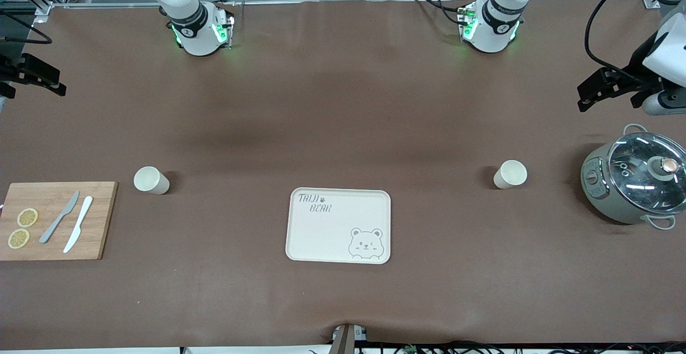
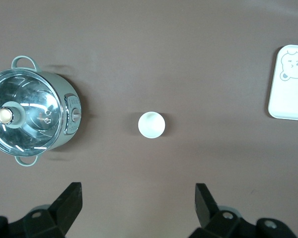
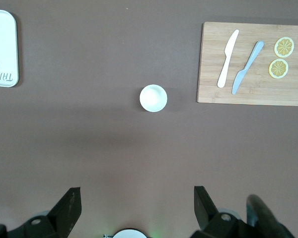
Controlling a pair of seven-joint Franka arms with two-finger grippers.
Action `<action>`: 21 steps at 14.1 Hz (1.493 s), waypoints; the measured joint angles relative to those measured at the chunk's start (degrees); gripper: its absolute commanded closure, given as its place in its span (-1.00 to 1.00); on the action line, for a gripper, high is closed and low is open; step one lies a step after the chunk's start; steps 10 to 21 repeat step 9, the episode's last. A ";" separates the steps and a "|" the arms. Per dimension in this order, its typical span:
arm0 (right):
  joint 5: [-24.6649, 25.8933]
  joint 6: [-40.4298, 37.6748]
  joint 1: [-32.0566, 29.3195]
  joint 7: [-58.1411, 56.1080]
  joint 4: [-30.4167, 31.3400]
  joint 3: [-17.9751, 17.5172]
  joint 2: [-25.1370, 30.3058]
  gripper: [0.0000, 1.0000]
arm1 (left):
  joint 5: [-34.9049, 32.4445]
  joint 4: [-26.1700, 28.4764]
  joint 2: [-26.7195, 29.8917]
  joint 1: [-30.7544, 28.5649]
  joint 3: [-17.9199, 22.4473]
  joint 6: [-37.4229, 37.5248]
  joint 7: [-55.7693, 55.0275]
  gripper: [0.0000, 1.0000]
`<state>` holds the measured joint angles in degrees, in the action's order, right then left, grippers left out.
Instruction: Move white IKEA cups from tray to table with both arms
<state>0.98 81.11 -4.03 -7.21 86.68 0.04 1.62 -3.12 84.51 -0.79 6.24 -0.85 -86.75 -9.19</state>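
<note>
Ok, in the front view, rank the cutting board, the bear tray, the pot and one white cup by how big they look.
1. Cutting board and bear tray: look alike in size, so unranked.
2. Pot.
3. White cup, clearly smallest.

Both arms are raised high above the tabletop (image 1: 343,102), and neither touches anything. The left arm is mounted at its base (image 1: 490,30) along the tabletop's edge farthest from the front camera; its wrist is swung out over the left arm's end of the tabletop, where the left pincer (image 1: 603,89) is carried, dark and pointing inward. From its wrist camera the left pincer (image 2: 136,203) is seen with its two fingers (image 2: 69,201) spread wide apart and nothing between them. The right arm rises from its base (image 1: 198,32) likewise. The right pincer (image 1: 35,75) is held over the right arm's end of the tabletop; the right pincer (image 3: 136,206) is also spread wide and empty.
</note>
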 measured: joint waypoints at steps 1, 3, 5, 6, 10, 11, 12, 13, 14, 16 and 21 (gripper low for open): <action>0.00 -0.02 0.00 0.00 0.00 0.03 0.00 -1.00 | 0.00 0.00 0.00 0.00 0.00 0.00 0.00 -1.00; 0.00 -0.02 0.00 0.00 0.01 0.07 0.00 -1.00 | 0.00 0.00 0.03 -0.04 0.00 0.00 0.00 -1.00; 0.00 -0.02 0.00 0.00 0.02 0.07 0.00 -1.00 | 0.08 0.07 0.29 -0.10 0.01 0.01 0.00 -1.00; 0.00 -0.02 0.00 0.00 0.02 0.07 0.00 -1.00 | 0.38 0.10 0.52 -0.24 0.02 0.03 0.02 -1.00; 0.00 -0.03 0.00 0.00 0.02 0.09 0.00 -1.00 | 0.95 0.08 1.04 -0.97 0.33 0.04 0.37 -1.00; 0.00 -0.03 0.00 0.00 0.02 0.09 0.00 -1.00 | 0.95 0.08 1.04 -0.97 0.33 0.04 0.37 -1.00; 0.00 -0.03 0.00 0.00 0.02 0.09 0.00 -1.00 | 0.95 0.08 1.04 -0.97 0.33 0.04 0.37 -1.00; 0.00 -0.03 0.00 0.00 0.02 0.09 0.00 -1.00 | 0.95 0.08 1.04 -0.97 0.33 0.04 0.37 -1.00; 0.00 -0.03 0.00 0.00 0.02 0.09 0.00 -1.00 | 0.95 0.08 1.04 -0.97 0.33 0.04 0.37 -1.00; 0.00 -0.03 0.00 0.00 0.02 0.09 0.00 -1.00 | 0.95 0.08 1.04 -0.97 0.33 0.04 0.37 -1.00; 0.00 -0.03 0.00 0.00 0.02 0.09 0.00 -1.00 | 0.95 0.08 1.04 -0.97 0.33 0.04 0.37 -1.00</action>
